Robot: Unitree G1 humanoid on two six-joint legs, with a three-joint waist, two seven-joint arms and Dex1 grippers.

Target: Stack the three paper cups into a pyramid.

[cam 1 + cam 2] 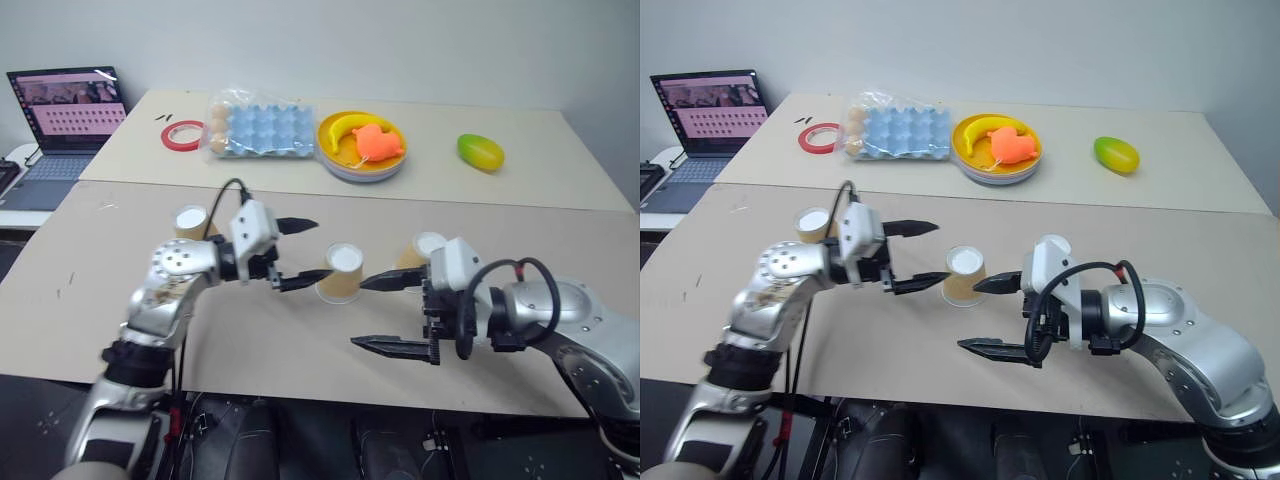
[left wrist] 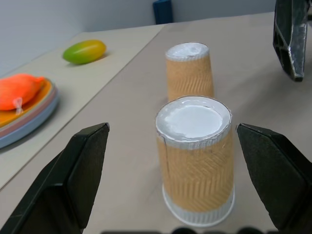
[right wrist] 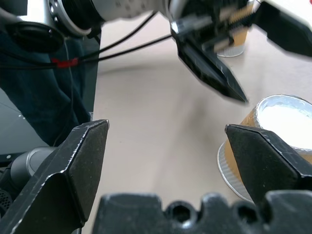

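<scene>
Beige table (image 1: 300, 340), seam across middle; laptop (image 1: 66, 130) far left.

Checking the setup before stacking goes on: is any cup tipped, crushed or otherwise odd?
Nothing stands out. All three paper cups stand base-up and undamaged, spaced apart on the table.

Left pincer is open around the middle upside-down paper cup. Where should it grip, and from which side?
Grip the middle tan ribbed paper cup across its ribbed wall at about mid-height, coming in level from the robot's left, as the open left pincer already faces it. The cup stands upside down, white base up and tapering upward, so a grip near the top would likely slip off.
</scene>
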